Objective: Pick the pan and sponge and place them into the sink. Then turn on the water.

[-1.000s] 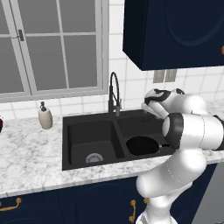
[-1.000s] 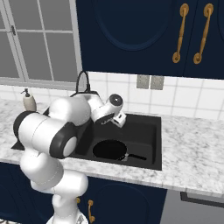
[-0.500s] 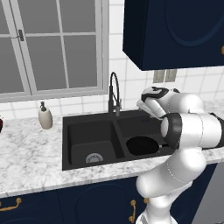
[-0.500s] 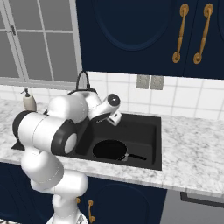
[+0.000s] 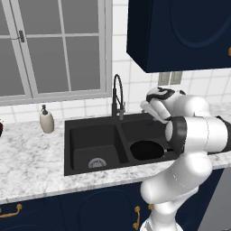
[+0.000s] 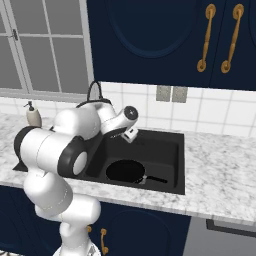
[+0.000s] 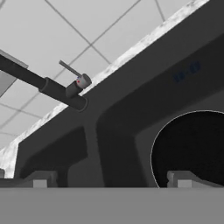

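The black pan (image 5: 146,150) (image 6: 125,171) (image 7: 192,144) lies flat in the right basin of the black double sink (image 5: 67,135) (image 6: 180,165) (image 7: 92,148), its handle pointing right. My gripper (image 5: 151,108) (image 6: 131,134) (image 7: 111,181) hovers above the right basin's back part, open and empty, fingertips (image 7: 39,179) wide apart. It points at the basin divider, right of the black faucet (image 5: 117,94) (image 7: 57,89), whose thin lever (image 7: 70,69) sticks up. The sponge and the water stream are out of view.
A beige soap dispenser (image 5: 46,121) (image 6: 33,116) stands on the marble counter left of the sink. The left basin has a silver drain (image 5: 96,162). Dark blue wall cabinets (image 5: 180,31) hang above. A window sits behind the faucet.
The hand has crept slightly left toward the faucet. The pan has stayed put in the right basin.
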Available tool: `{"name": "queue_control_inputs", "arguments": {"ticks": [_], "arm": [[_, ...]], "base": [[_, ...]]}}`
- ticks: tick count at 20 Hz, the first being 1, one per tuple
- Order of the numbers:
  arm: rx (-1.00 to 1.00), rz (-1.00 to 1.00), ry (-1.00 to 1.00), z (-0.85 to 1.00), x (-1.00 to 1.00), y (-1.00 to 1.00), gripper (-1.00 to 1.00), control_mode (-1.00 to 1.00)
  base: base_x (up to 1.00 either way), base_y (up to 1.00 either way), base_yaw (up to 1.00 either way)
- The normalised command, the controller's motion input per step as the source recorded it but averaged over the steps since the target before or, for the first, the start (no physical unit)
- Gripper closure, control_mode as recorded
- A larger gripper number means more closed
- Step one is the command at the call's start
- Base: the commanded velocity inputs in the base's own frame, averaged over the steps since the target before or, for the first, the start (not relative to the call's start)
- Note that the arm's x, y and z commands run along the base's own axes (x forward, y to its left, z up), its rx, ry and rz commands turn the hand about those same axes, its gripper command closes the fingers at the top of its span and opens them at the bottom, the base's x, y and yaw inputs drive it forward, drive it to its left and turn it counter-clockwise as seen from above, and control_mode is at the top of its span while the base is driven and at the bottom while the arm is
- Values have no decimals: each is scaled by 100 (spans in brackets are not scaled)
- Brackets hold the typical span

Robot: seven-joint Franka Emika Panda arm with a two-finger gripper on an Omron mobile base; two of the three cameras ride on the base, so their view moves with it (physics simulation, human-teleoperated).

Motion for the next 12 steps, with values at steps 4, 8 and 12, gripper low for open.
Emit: {"name": "queue_control_inputs", "arguments": {"ticks": [4, 8, 12], "arm": [[8, 0, 0, 0, 13, 6, -100, -100], [6, 0, 0, 0, 18, 12, -100, -100], [3, 0, -6, 0, 20, 11, -100, -100]], "base": [[0, 0, 0], [0, 0, 0], [0, 0, 0]]}}
